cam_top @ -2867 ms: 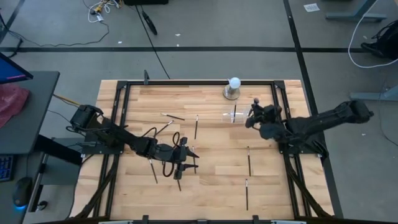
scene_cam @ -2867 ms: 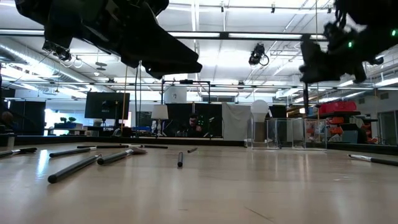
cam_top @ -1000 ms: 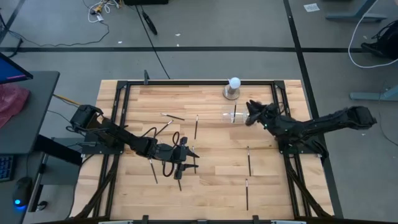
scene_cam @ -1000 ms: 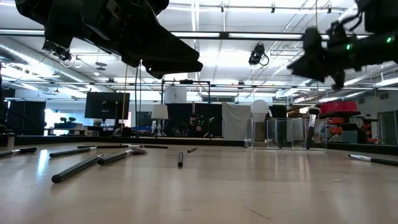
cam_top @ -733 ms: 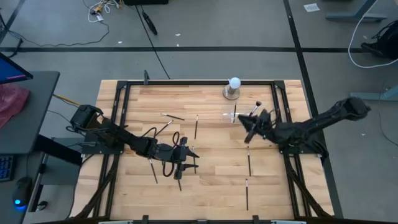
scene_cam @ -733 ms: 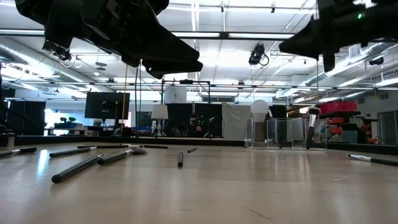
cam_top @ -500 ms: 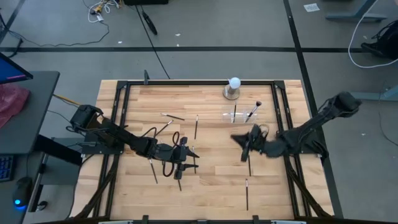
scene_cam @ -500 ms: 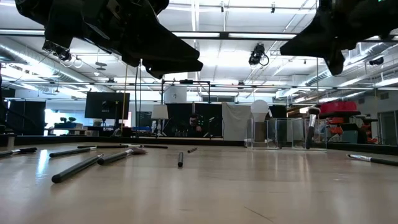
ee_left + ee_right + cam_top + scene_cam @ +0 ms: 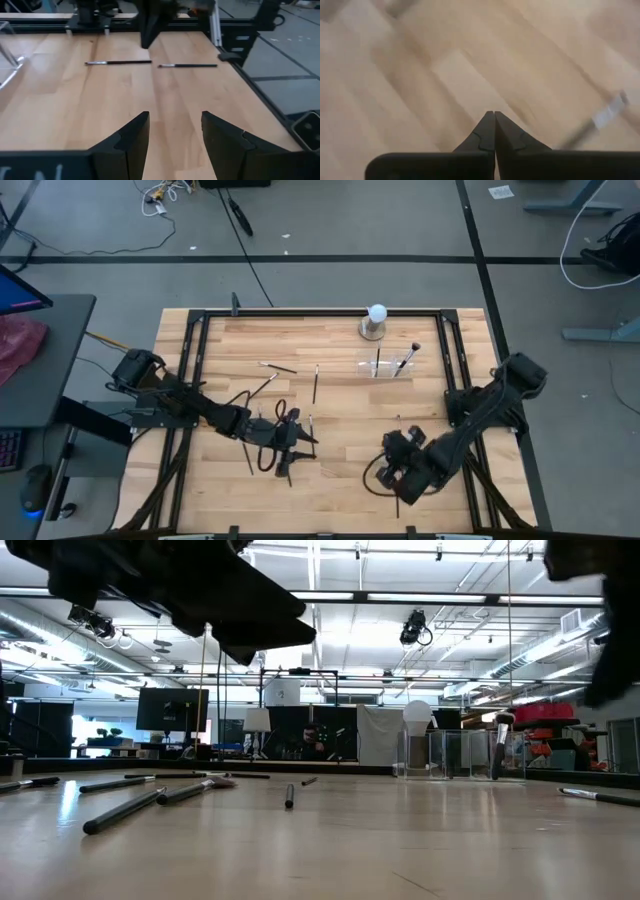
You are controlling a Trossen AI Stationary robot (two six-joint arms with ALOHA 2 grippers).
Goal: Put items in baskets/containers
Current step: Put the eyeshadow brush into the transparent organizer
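The right gripper (image 9: pixel 398 478) sits low over the near right part of the table (image 9: pixel 340 340), its fingers (image 9: pixel 490 131) pressed together with nothing between them in the right wrist view; a blurred brush with a silver ferrule (image 9: pixel 600 120) lies on the wood just beyond those closed tips; from above, the gripper covers the spot where a brush lay flat, so contact cannot be told.

The left gripper (image 9: pixel 290 445) hovers over the near left-centre of the table; its fingers (image 9: pixel 131 137) stand apart and empty in the left wrist view, with two brushes (image 9: pixel 118 62) lying end to end on the boards ahead of it.

At the far right of the table, the clear tray (image 9: pixel 385 365) holds two brushes; one stands fairly upright (image 9: pixel 377 362), the other leans with its bristles up and outward (image 9: pixel 407 360); the low view shows that leaning brush (image 9: pixel 499 745) inside the clear walls. The white ball on its grey base (image 9: pixel 375 320) stands just behind the tray.

Loose brushes lie scattered; one near the centre (image 9: pixel 315 383), two more to its left (image 9: pixel 278 367), another by the left arm (image 9: pixel 247 452).
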